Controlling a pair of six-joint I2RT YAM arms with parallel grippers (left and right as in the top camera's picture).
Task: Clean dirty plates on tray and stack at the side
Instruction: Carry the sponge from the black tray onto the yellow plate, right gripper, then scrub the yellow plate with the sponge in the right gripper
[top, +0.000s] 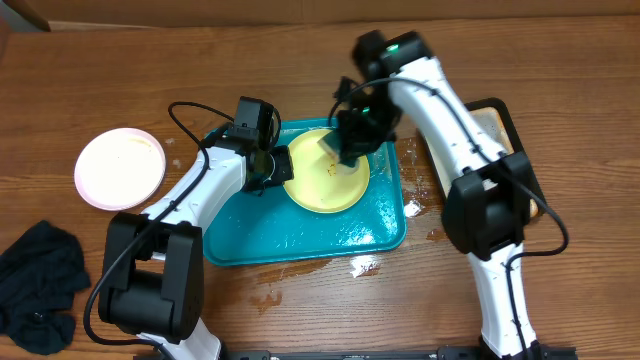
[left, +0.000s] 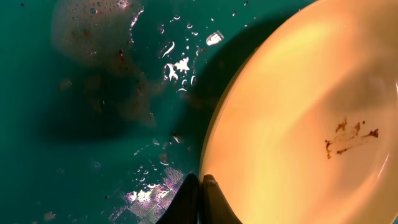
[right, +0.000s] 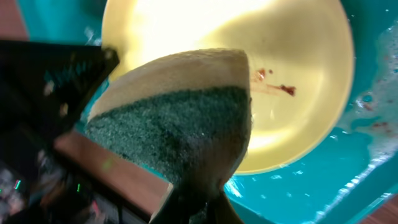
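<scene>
A pale yellow plate (top: 325, 185) lies on the turquoise tray (top: 300, 235), with a small dark smear (right: 273, 87) on its inner face. At its left rim my left gripper (top: 274, 168) is shut, and in the left wrist view the rim of the plate (left: 298, 93) runs in between the closed fingertips (left: 200, 193). My right gripper (right: 193, 199) is shut on a yellow sponge with a green scouring side (right: 180, 112). It holds the sponge over the plate's far part (top: 345, 145). A white plate (top: 120, 168) lies on the table left of the tray.
Foam and water drops cover the tray's floor (left: 93, 37), and water is spilled on the wood by its front right corner (top: 365, 265). A dark cloth (top: 40, 285) lies at the front left. A black-rimmed tray (top: 495, 118) sits behind the right arm.
</scene>
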